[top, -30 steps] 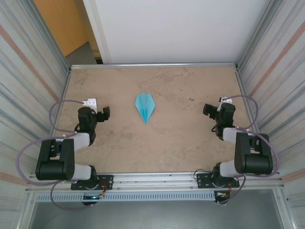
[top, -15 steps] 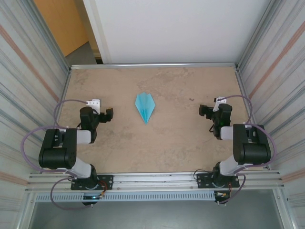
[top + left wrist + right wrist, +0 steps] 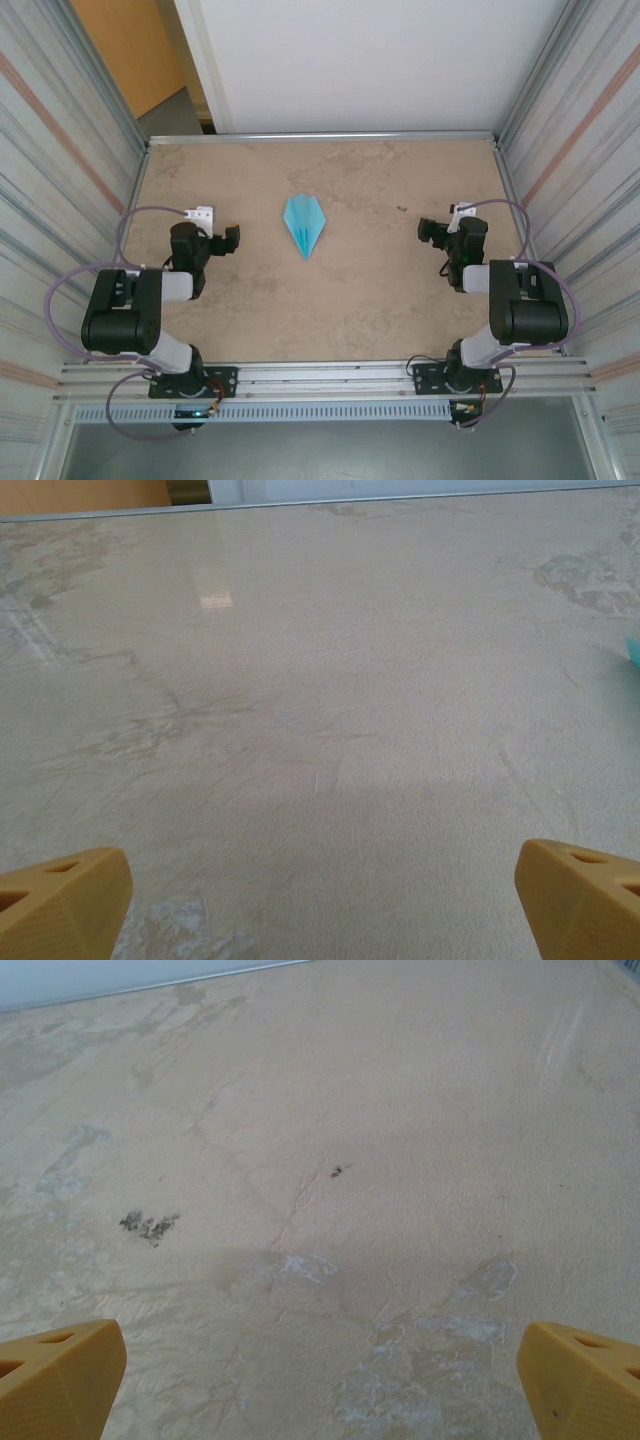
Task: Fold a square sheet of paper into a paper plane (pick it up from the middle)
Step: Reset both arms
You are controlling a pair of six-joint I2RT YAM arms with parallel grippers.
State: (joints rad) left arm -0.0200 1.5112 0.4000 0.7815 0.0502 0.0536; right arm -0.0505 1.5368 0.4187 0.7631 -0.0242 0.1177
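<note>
The square sheet of paper lies folded into a light-blue paper plane (image 3: 305, 224), a narrow dart with a centre crease and its tip toward the near edge, flat on the table's middle. My left gripper (image 3: 228, 240) rests low to the plane's left, a hand's width away, open with nothing between its yellow fingers (image 3: 70, 895). A cyan sliver of the plane (image 3: 634, 650) shows at the right edge of the left wrist view. My right gripper (image 3: 430, 232) sits well to the plane's right, open over bare, stained tabletop, yellow fingers (image 3: 575, 1375) spread wide.
The beige table (image 3: 380, 300) is fenced by corrugated metal walls on the left (image 3: 60, 200) and right (image 3: 590, 180), with a white panel (image 3: 370, 60) at the back. Both arms are folded back near the front rail (image 3: 320, 375). Dark stains (image 3: 150, 1225) mark the surface.
Both arms have kept nearly the same folded pose. The left gripper has edged slightly right and the right gripper slightly left. The plane has not moved.
</note>
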